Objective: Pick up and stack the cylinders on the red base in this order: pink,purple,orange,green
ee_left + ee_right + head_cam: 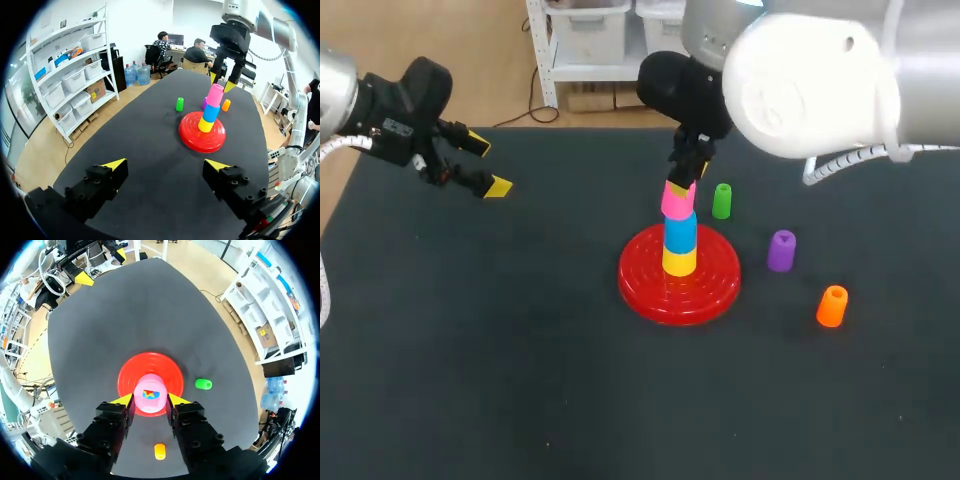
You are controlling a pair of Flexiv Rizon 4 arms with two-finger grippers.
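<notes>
Fingers of the right gripper (150,399) press their yellow tips against opposite sides of the pink cylinder (677,199), so the gripper is clamped on it from above. The right wrist view shows the pink top squarely between the two tips. The pink cylinder sits tilted at the top of a short stack, its lower end on a blue cylinder (680,231), which stands on a yellow cylinder (679,262). That stack rises from the middle of the round red base (650,290), which lies flat near the centre of the dark worktop (500,350), a little toward the far edge. Just beyond the base on its right side the green cylinder (722,201) stands upright, apart from the rim. The purple cylinder (781,250) stands to the right of the base, close to the rim but not touching it. The orange cylinder (832,306) stands further toward the right edge and nearer the front, well apart from the purple one. The left gripper (166,165) hangs above the worktop near the far left corner, well away from the base, with its fingers spread wide and nothing between them.
</notes>
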